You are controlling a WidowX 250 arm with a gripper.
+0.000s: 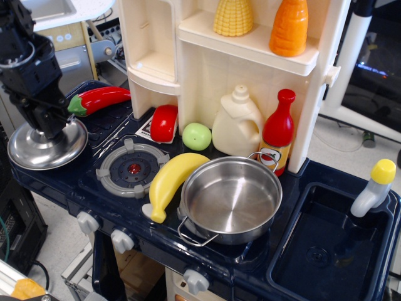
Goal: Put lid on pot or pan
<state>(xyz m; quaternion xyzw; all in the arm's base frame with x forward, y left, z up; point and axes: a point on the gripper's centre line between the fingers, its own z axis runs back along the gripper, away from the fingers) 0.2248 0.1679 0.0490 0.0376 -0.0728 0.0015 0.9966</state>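
The shiny steel lid (39, 152) is at the far left end of the toy stove, and its left rim hangs past the counter's edge. My black gripper (47, 127) comes down onto the lid's centre and is shut on the knob, which the fingers hide. The lid looks slightly lifted and tilted. The shallow steel pot (230, 198) with wire loop handles stands open and empty at the front middle, well to the right of the gripper.
A grey burner ring (133, 168) and a banana (169, 182) lie between lid and pot. A red pepper (100, 98), red item (164, 122), green apple (197, 135), cream jug (237, 128) and ketchup bottle (277, 132) line the back. A sink (326, 248) is at the right.
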